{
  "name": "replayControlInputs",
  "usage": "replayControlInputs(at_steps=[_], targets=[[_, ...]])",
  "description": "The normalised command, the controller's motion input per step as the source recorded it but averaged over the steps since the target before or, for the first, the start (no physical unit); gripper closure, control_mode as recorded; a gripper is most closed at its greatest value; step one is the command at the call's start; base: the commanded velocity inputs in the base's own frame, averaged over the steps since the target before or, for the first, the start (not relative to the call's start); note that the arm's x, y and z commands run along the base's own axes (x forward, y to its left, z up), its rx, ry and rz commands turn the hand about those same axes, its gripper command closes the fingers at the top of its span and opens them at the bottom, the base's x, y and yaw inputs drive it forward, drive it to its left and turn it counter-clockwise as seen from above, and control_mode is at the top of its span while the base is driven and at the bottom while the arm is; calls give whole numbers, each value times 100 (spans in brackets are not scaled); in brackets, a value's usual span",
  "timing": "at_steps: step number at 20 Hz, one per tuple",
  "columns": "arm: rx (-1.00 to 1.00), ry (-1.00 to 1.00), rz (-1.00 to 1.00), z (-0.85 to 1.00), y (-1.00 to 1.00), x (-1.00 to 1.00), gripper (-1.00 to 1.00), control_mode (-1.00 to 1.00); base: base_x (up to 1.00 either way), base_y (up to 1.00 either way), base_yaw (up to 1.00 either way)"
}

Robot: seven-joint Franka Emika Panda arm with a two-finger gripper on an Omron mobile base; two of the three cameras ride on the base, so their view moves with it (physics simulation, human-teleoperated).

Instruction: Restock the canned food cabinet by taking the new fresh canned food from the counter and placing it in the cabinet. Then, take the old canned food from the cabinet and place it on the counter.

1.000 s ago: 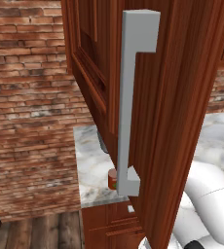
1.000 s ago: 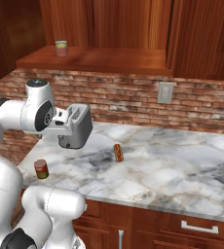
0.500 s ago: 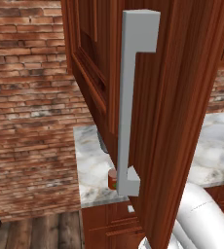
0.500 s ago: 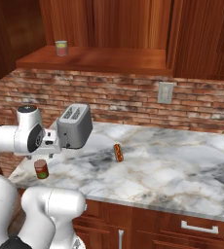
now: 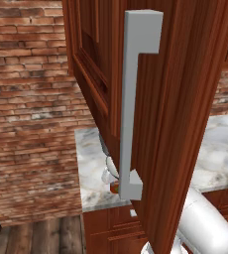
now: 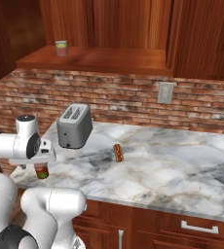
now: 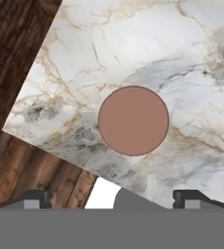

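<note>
your jaws are spread wide, looking straight down on the can. the can stands upright on the counter near its corner, nearer the right fingertip than the left but ahead of them, untouched.

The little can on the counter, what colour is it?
Red, with a paler brownish top; hand view shows it best.

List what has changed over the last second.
The arm has swung down and left, bringing the open gripper above the red can near the counter corner. Nothing gripped. The can, toaster, shelf can and cabinet stayed put.
</note>
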Motion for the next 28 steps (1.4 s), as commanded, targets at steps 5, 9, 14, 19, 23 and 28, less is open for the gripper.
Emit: replayControlInputs(at_steps=[5, 9, 14, 19, 23, 28], targets=[[0, 10, 0, -21, 15, 43, -100, -100, 0, 0, 0], [0, 6, 0, -13, 4, 37, -100, -100, 0, 0, 0], [-1, 1, 0, -19, 0, 19, -100, -100, 0, 0, 0], [-5, 0, 0, -28, 0, 3, -100, -100, 0, 0, 0], [-8, 0, 0, -35, 1, 0, -100, -100, 0, 0, 0], [-5, 0, 0, -25, 0, 0, 100, -100, 0, 0, 0]])
